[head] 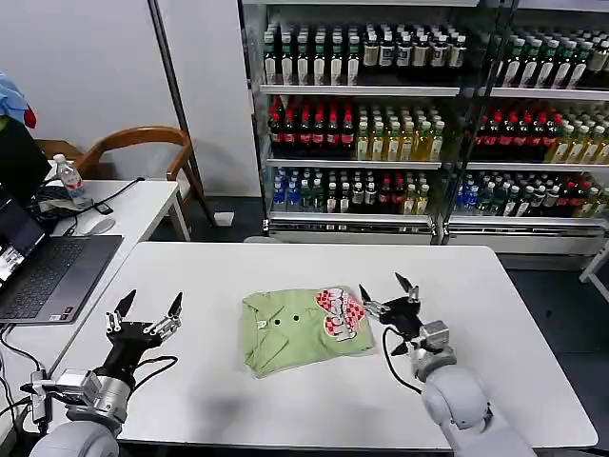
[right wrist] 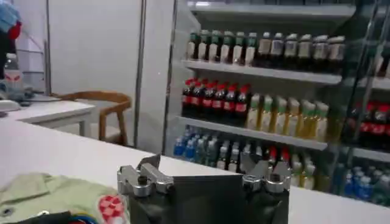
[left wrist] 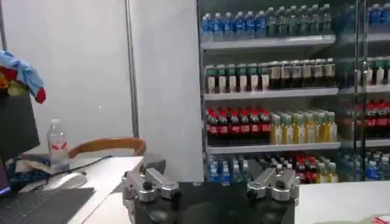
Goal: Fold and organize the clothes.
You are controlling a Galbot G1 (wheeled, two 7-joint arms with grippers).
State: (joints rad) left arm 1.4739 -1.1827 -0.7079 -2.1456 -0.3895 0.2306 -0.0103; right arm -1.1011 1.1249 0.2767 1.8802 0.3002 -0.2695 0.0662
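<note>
Head view has the left gripper (head: 149, 310) hovering near the table's (head: 285, 400) left edge, fingers spread, well apart from the polo shirt (head: 295, 333), folded into a compact bundle at mid-table. Right gripper (head: 388, 292), prongs apart, sits just beside the shirt's right edge by the red-and-white print (head: 340, 312). I'd say square up the edges gently, pressing rather than dragging, so the fold holds.

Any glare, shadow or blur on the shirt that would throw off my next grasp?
Head view: even light, the shirt sharp on the white table, only a faint shadow at its edge, no glare. Right wrist view: the shirt is close and soft-focused behind the right gripper. Left wrist view: the left gripper is sharp and the shelves slightly soft.
</note>
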